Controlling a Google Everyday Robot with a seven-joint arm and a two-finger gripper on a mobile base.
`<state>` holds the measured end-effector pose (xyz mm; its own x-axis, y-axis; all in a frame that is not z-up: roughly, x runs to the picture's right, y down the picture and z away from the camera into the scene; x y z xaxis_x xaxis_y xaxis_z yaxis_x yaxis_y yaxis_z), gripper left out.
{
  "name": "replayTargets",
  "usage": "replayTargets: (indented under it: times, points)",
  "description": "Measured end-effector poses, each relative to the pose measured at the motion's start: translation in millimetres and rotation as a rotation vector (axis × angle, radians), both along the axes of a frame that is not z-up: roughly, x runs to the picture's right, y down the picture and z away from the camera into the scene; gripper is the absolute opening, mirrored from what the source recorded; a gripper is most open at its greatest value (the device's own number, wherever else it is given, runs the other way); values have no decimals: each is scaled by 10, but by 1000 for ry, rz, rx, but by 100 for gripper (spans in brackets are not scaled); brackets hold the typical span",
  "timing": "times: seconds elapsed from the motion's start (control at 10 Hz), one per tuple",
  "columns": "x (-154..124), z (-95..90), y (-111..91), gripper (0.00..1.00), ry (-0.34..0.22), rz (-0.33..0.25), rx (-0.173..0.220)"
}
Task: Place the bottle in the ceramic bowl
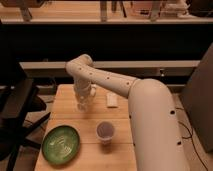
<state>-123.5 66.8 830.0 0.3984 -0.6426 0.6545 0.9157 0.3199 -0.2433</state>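
White arm bent at the elbow, pincer (82,103) pointing straight down, low over the far-left tabletop.

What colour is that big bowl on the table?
Green, with paler swirls inside; the camera view shows the bowl near the table's front left corner. The gripper is farther back.
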Motion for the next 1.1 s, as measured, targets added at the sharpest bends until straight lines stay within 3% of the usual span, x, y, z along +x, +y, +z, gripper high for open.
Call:
replayTargets:
  times: [0.5, 1.1]
  points:
    - [-96, -429, 184, 0, -47, -59, 3]
    - [-119, -680, 449, 0, -95, -120, -13]
